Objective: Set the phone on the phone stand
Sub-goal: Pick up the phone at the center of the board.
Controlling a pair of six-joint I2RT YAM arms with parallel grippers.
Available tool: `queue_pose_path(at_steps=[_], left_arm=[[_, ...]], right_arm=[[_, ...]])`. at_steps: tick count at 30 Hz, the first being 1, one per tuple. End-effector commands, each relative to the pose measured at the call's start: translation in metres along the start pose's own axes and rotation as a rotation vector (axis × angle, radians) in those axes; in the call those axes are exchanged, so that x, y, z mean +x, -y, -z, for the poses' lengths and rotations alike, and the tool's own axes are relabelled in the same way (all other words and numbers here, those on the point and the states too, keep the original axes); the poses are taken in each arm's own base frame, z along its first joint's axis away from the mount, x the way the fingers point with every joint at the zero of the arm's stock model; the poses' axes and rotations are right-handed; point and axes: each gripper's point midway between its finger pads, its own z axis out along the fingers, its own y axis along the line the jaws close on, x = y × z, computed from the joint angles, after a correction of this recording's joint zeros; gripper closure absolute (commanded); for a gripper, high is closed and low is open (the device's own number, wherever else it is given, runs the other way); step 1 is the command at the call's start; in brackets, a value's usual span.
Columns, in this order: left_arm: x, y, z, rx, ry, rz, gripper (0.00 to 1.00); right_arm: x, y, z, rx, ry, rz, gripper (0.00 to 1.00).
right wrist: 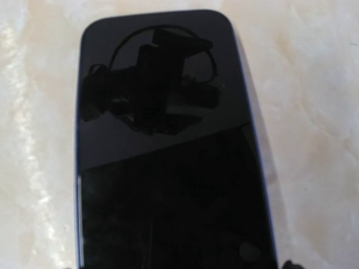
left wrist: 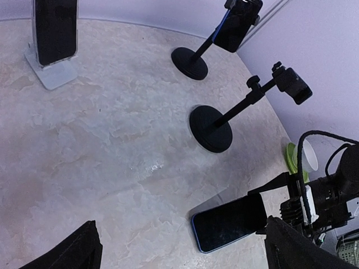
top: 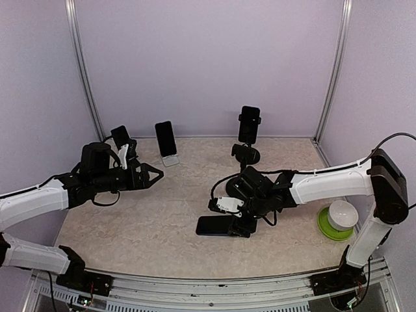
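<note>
The dark phone with a blue rim [top: 214,225] lies low over the table in front of centre, and its screen fills the right wrist view [right wrist: 168,140]. My right gripper [top: 242,226] is shut on its right end, one finger on each long side; the left end rests on or just above the table. An empty black phone stand [left wrist: 210,129] with a round base and a tilted clamp [left wrist: 291,84] stands just behind the phone [left wrist: 230,221]. At the left, my left gripper [top: 156,175] hangs open above the table, its fingers [left wrist: 84,252] wide apart and empty.
Another black stand [top: 246,154] at the back holds a phone [top: 249,123]. A white stand [top: 170,160] carries a dark phone [top: 166,138], and one more phone [top: 120,136] sits on a stand by my left arm. A white bowl [top: 342,213] rests on a green plate [top: 325,227] at the right.
</note>
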Motion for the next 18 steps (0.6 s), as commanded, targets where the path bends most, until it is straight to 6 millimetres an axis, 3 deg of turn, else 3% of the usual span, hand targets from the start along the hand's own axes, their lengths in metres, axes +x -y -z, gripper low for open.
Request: queue_pose_path(at_steps=[1,6,12,18], left_arm=[[0.011,0.011,-0.007,0.094,-0.041,0.008,0.01],[0.012,0.015,-0.008,0.103,-0.047,0.002,0.01],[0.010,0.016,-0.006,0.099,-0.040,-0.003,0.01],[0.010,0.015,-0.007,0.098,-0.040,-0.001,0.01]], right_arm=[[-0.011,-0.009,0.002,-0.039,0.037,0.017,0.56],[0.012,-0.024,-0.019,-0.119,-0.061,-0.021,0.55],[0.019,-0.029,-0.023,-0.138,-0.094,-0.044,0.54],[0.033,-0.033,-0.029,-0.164,-0.197,-0.050,0.41]])
